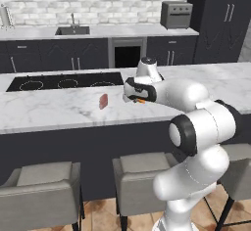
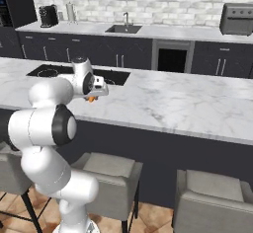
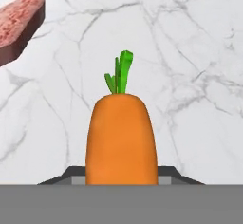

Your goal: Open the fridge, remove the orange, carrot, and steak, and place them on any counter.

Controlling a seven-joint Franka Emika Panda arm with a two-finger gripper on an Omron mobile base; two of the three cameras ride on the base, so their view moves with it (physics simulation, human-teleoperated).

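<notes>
Hand view: carrot [image 3: 121,142] within end effector [image 3: 121,180].

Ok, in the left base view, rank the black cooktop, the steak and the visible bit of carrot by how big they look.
1. Black cooktop, by far the largest.
2. Steak, a small slab on the marble counter.
3. Carrot, just an orange sliver in the claw; most is hidden, so its true size is not settled here.
</notes>
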